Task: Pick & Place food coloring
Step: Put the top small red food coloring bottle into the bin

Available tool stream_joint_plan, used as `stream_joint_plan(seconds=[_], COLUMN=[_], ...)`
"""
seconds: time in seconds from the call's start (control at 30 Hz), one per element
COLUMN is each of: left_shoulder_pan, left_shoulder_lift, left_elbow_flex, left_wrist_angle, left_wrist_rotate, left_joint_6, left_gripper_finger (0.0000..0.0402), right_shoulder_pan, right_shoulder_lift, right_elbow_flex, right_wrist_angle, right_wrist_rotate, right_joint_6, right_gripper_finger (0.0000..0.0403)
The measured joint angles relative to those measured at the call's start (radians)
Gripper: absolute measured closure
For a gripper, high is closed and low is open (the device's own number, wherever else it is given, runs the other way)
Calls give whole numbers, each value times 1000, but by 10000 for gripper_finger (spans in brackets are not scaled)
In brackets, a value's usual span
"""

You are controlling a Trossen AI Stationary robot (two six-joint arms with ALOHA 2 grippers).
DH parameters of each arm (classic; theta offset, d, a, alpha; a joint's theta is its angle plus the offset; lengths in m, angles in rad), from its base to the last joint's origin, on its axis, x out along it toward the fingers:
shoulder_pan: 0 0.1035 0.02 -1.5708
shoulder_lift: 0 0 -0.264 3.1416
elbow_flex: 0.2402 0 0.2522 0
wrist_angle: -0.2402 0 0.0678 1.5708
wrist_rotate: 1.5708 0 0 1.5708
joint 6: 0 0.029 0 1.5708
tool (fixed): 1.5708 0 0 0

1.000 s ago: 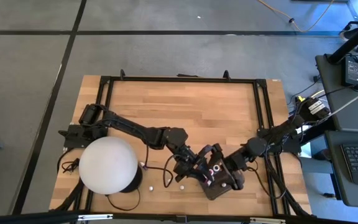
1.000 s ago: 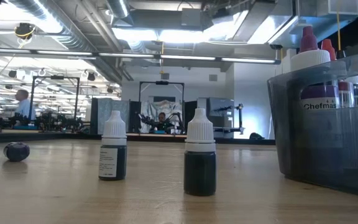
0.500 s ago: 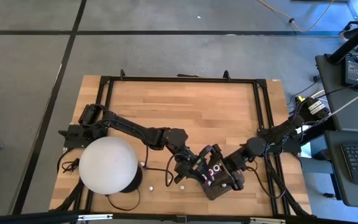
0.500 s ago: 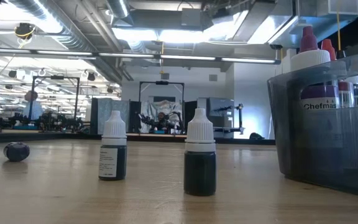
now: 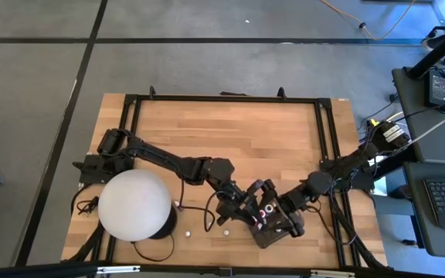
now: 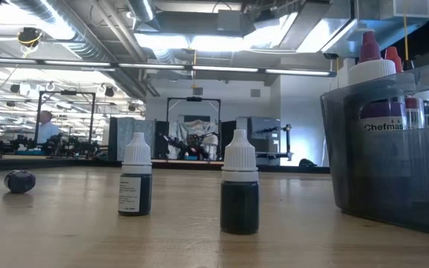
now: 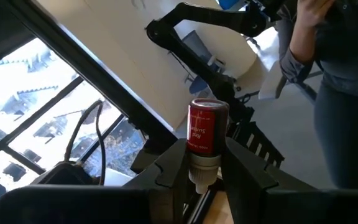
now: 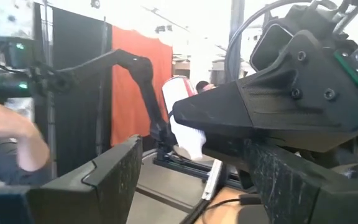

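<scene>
A red food coloring bottle with a white cap is in my left gripper, which is shut on it and held up above the table's near middle. My right gripper stands open just to its right, facing the bottle with nothing between its fingers. The dark grey tray lies below both grippers and holds several bottles. Two white-capped dark bottles stand upright on the table to the tray's left. My left gripper pinches the bottle's white cap end between its two fingers. The fingers come about level and lie along the bottle. The cap's tip points back into the gripper and the red body sticks out past the fingertips, clear of the table.
A big white dome stands at the near left beside my left arm. Cables trail over the wood near the standing bottles. A black rail frame borders the table. A person stands beyond the table.
</scene>
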Motion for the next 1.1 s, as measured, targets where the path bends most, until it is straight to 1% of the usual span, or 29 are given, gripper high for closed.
stream_joint_plan(seconds=[0.1, 0.47, 0.63, 0.73, 0.9, 1.1], left_shoulder_pan=[3, 1, -1, -2, -6, -4], left_shoulder_lift=[0, 2, 3, 3, 4, 4], left_elbow_flex=[0, -1, -1, -1, -2, -2], left_wrist_angle=[-1, -4, -11, -12, -13, -13], left_wrist_rotate=[13, 9, 13, 19, 59, 57], left_joint_6=[0, 25, 14, 7, 5, 6], left_gripper_finger=[319, 317, 320, 320, 317, 320], right_shoulder_pan=[-1, -8, -11, -11, -25, -27], right_shoulder_lift=[0, 0, 0, 0, 0, 0], right_elbow_flex=[0, 0, 0, 0, 0, 0], right_wrist_angle=[1, 0, -8, -9, -19, -19], right_wrist_rotate=[-23, -10, -60, -64, -78, -79], right_joint_6=[17, 38, 37, 35, 35, 35], right_gripper_finger=[118, 118, 118, 118, 118, 118])
